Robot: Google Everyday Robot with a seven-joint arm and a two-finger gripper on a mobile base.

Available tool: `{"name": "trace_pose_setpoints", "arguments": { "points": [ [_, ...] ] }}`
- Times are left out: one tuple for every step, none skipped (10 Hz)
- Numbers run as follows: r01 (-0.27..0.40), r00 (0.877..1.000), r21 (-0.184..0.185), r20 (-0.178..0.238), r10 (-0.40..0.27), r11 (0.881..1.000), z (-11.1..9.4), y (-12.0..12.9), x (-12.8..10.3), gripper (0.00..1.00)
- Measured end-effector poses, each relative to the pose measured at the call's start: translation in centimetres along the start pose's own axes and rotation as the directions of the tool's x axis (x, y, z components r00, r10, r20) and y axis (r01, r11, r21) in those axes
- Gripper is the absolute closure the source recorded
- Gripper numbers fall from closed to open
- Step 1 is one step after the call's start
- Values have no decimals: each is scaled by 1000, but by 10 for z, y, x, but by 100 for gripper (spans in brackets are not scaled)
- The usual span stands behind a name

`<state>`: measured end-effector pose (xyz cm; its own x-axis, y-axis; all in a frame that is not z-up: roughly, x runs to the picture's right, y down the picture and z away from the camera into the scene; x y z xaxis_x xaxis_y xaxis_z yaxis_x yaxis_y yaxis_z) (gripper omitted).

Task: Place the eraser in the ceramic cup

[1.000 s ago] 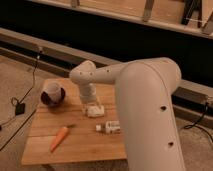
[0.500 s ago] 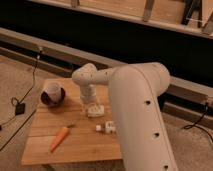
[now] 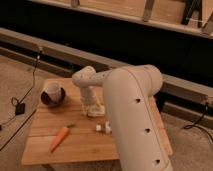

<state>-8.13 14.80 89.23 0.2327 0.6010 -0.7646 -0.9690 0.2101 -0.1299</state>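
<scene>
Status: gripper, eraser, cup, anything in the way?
Gripper down at table, apart from ceramic cup. Eraser not distinguishable beneath it. Carrot, white-capped bottle nearby, off the path.

claw [image 3: 93, 110] low at mid surface | surface [image 3: 50, 152]: wood slats, under claw | carrot [image 3: 59, 138]: flat, camera-side left of claw, apart | white-capped bottle [image 3: 103, 128]: near claw, camera side | black cable [image 3: 20, 106]: on floor, well left of claw

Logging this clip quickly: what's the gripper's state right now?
Gripper: low at the middle of the wooden table, to the right of the ceramic cup in the picture; open.
</scene>
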Motion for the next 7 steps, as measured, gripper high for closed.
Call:
{"name": "trace_pose_setpoints", "arguments": {
  "points": [
    [4,1000,12,-11,-4,1000,3,-1,0,49],
    [5,1000,16,-13,-4,1000,5,0,-1,57],
    [4,1000,17,-15,-3,1000,6,1,-2,70],
    [-1,1000,19,-15,1,1000,6,1,-4,80],
    [-7,1000,18,-14,7,1000,5,1,-5,90],
    [-13,1000,14,-10,14,1000,3,1,-7,98],
    [-19,1000,10,-3,19,1000,0,1,-9,100]
  ]
}}
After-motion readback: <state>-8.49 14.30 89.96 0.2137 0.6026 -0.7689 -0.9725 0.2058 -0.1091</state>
